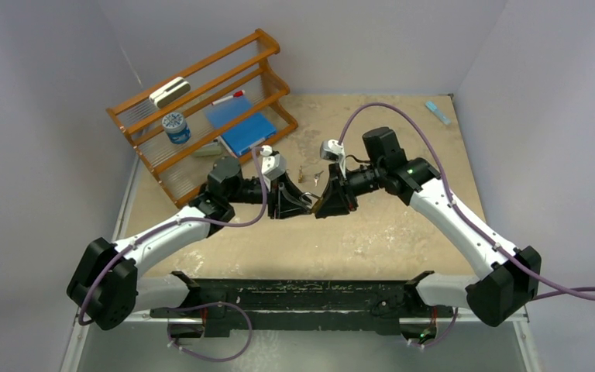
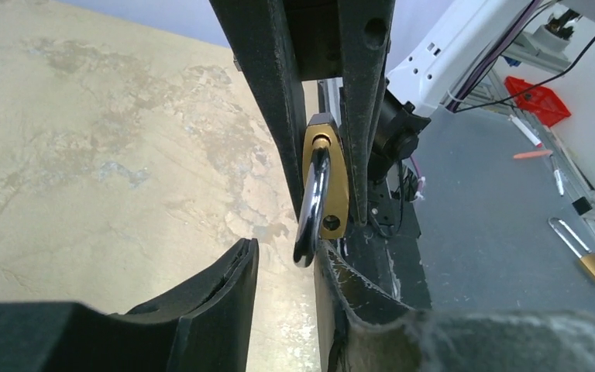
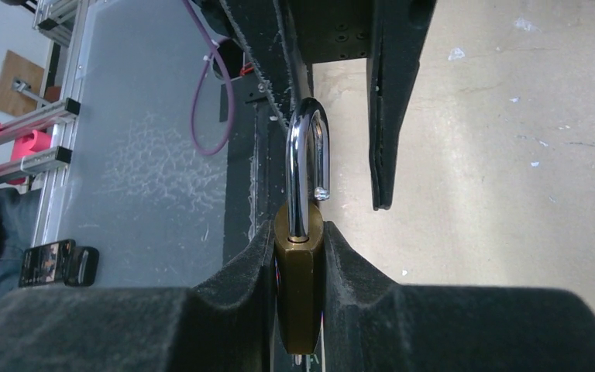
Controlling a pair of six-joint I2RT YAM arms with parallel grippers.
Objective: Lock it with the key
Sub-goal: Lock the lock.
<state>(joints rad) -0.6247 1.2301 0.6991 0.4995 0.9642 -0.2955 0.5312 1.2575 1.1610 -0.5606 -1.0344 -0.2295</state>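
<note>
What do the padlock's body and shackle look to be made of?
Padlock body: likely brass, a dull golden-yellow with a matte, slightly brushed face. Shackle: probably polished or chromed steel, silvery with bright mirror-like highlights along its curve.

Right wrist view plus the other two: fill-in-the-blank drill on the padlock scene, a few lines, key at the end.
1. The right gripper is shut on the brass body of the ___.
2. One end of its steel ___ stands clear of the body.
3. The left gripper is ___, one finger each side of that steel loop.
4. The wooden rack holds a flat ___ pad.
Missing: padlock; shackle; open; blue.
</note>
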